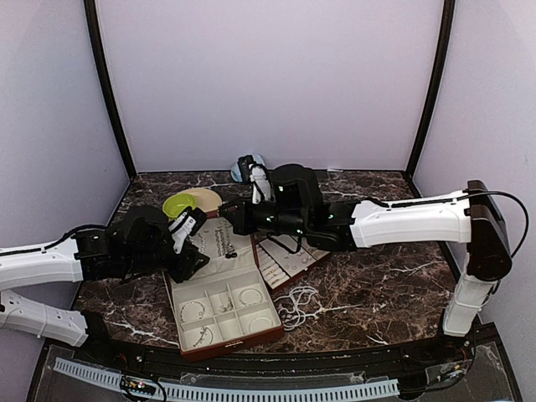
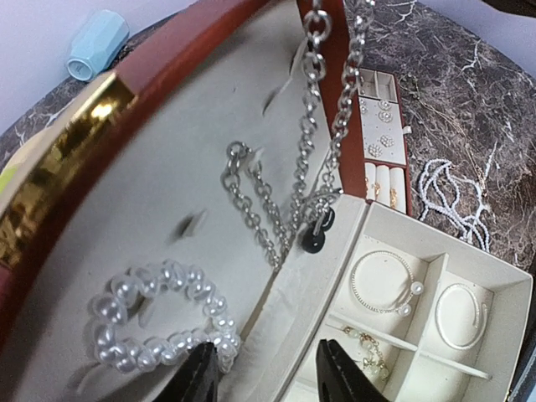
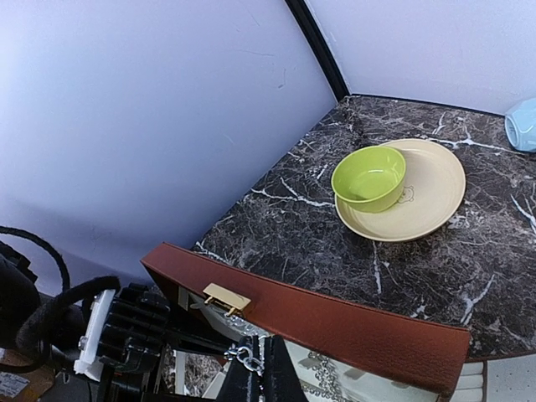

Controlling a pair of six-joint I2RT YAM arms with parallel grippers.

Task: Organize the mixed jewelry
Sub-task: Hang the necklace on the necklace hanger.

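Arms meet at the open case [image 1: 233, 345] in the top view. The left gripper [image 1: 194, 247] reaches in from the left to the raised lid [image 1: 219, 240], and the right gripper [image 1: 228, 213] sits at the lid's far edge. Bangles [image 1: 251, 295] lie in the compartments of the base. Loose bead strands [image 1: 297, 308] lie on the table [image 1: 377, 293] just right of the case, near a pulled-out tray [image 1: 285, 260].

The left wrist view shows that gripper's fingers apart with nothing between them, hovering over the line where lid and base join. A silver chain [image 2: 306, 142] hangs down the cream lining of the lid, and its two strands run up out of the picture. A pearl bracelet [image 2: 159, 322] rests lower on the same lining. Earrings [image 2: 381, 126] sit in the tray on the far side.

In the right wrist view the fingers are together above the lid's top edge, near the gold clasp [image 3: 226, 297]. Chain links show right at the tips, so they appear pinched on the chain.

The step in hand looks like hanging the chain inside the lid. The next move probably calls for settling its links onto the lid's holders before the right fingers let go, with the open left fingers free to steady a strand. The bead strands on the table would come after.
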